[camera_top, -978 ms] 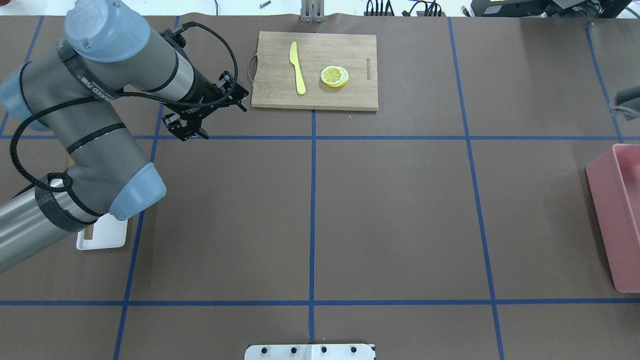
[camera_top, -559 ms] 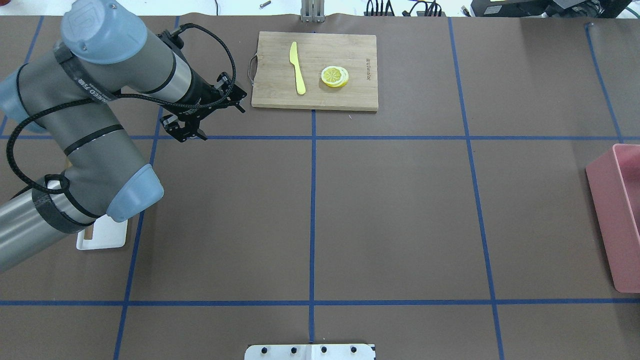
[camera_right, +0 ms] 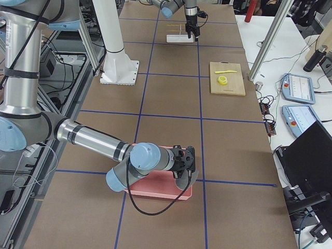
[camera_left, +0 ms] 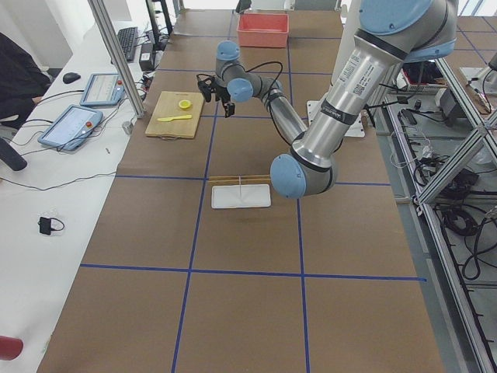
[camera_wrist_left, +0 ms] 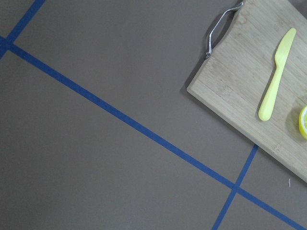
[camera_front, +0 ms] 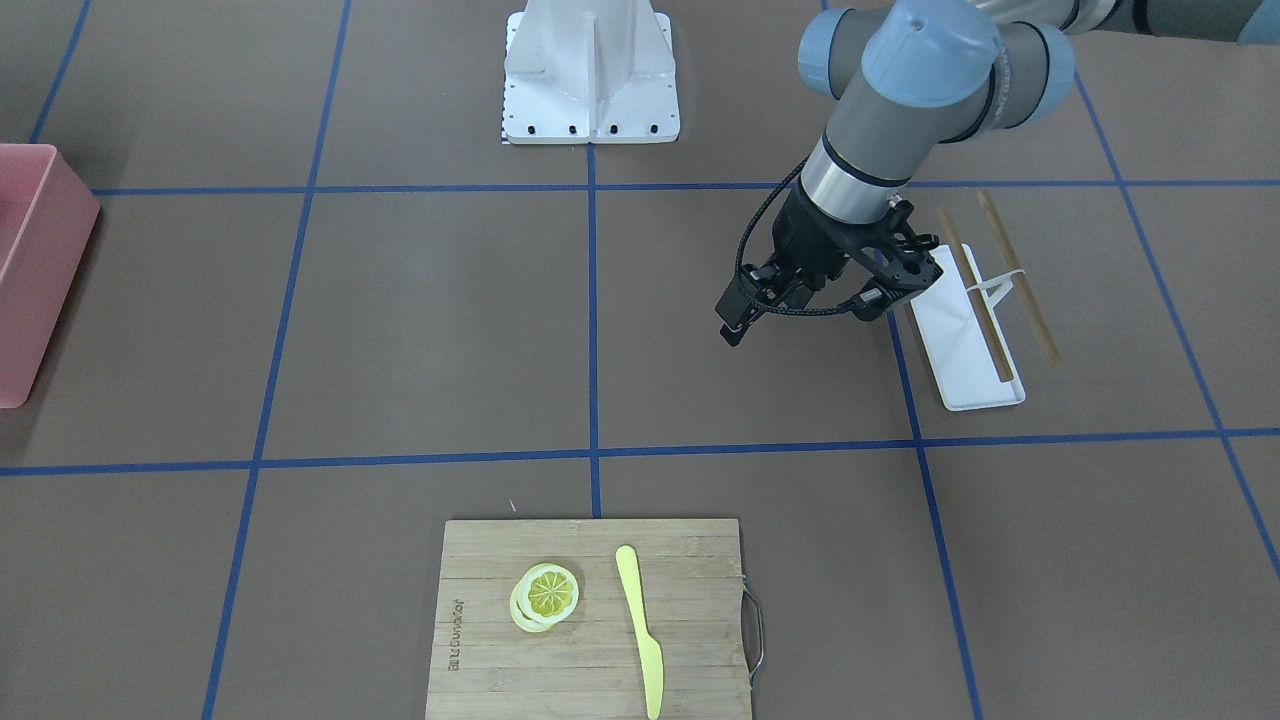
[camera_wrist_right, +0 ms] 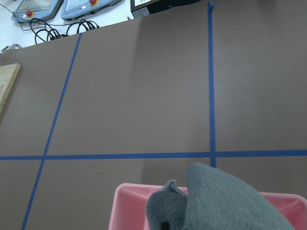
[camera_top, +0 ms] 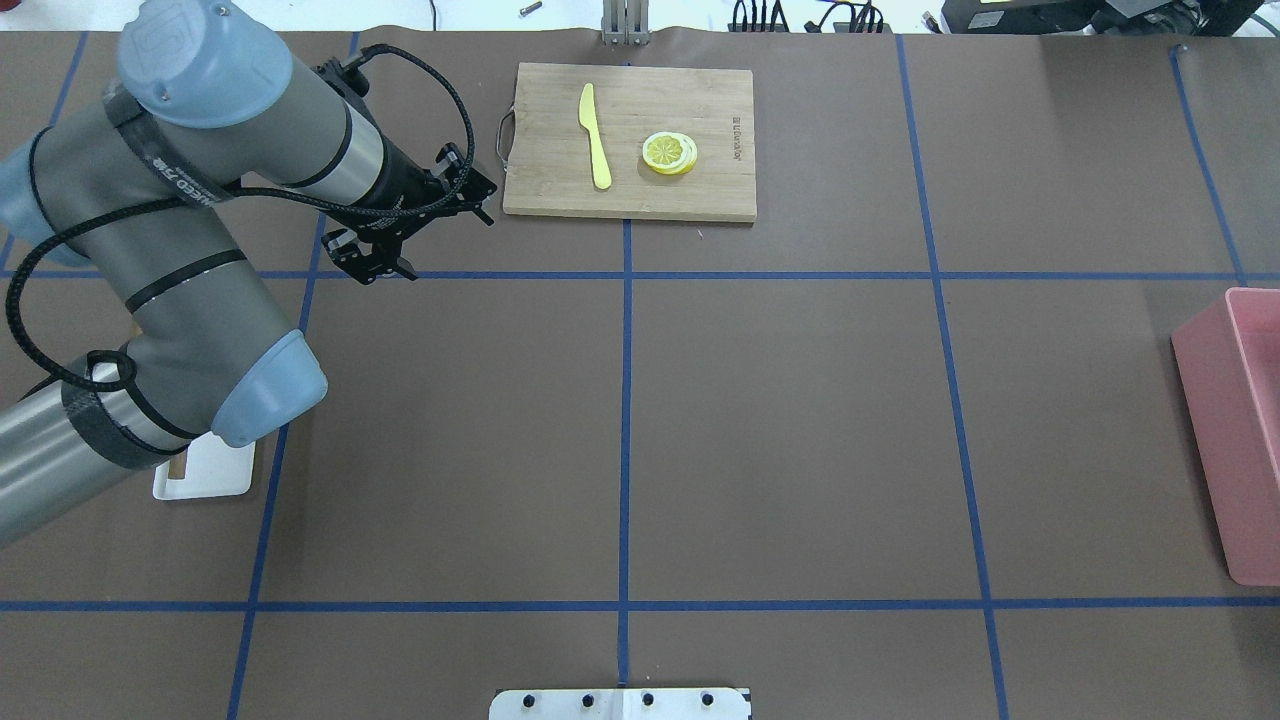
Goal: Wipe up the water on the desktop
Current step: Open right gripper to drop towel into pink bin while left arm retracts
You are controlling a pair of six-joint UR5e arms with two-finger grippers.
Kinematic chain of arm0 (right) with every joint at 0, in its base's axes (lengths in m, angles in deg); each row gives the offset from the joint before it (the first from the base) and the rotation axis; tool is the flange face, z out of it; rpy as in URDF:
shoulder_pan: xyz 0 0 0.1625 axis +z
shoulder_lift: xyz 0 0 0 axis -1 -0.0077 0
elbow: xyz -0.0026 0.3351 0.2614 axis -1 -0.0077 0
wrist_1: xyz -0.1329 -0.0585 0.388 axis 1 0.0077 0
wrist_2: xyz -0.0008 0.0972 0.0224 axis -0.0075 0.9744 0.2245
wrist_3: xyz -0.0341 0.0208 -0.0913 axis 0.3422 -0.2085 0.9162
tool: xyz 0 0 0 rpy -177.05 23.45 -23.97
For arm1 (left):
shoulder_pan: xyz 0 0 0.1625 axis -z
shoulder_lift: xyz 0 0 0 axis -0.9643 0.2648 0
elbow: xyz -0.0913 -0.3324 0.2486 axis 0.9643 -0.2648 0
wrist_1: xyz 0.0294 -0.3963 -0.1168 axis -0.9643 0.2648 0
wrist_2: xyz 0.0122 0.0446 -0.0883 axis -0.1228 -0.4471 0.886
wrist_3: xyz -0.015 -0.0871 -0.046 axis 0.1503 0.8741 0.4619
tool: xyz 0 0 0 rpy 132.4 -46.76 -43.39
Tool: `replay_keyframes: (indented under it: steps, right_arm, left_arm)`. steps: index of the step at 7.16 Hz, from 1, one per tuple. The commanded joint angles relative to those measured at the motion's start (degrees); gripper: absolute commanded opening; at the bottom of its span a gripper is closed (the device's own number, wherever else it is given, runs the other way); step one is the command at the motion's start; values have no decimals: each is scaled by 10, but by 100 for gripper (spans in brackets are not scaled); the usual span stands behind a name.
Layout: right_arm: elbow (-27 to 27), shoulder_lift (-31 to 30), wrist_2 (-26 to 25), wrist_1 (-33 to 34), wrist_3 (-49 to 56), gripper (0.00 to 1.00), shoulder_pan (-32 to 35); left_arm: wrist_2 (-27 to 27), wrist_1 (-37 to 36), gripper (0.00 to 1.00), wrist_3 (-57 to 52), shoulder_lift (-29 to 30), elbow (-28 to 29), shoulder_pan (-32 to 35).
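I get bright, even light from above; the matte surface (camera_top: 780, 420) reads flat, shadows soft and faint. My right wrist view blurs the grey cloth (camera_wrist_right: 225, 201) close up.

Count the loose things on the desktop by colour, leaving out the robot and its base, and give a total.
Yellow: 2 (knife, lemon-slice stack)
Wood: 3 (cutting board, two sticks)
White: 1 (tray)
Pink: 1 (bin)
Grey: 1 (cloth)
Total: 8
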Motion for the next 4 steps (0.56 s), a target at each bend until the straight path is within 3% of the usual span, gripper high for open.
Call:
replay_keyframes:
  steps: [1,2,3,4]
  right_arm:
    - [23,-2,-71,2,1,0,2]
    - [52,-1,-105,48,17,0,3]
    - [110,0,-131,166,94,0,3]
    - [211,5,-135,358,162,0,11]
  left_arm:
    - [0,0,98,0,-1,-1,0]
    - [0,0,98,0,-1,0,-2]
    - [0,0,98,0,-1,0,-3]
    - [0,0,98,0,-2,0,-3]
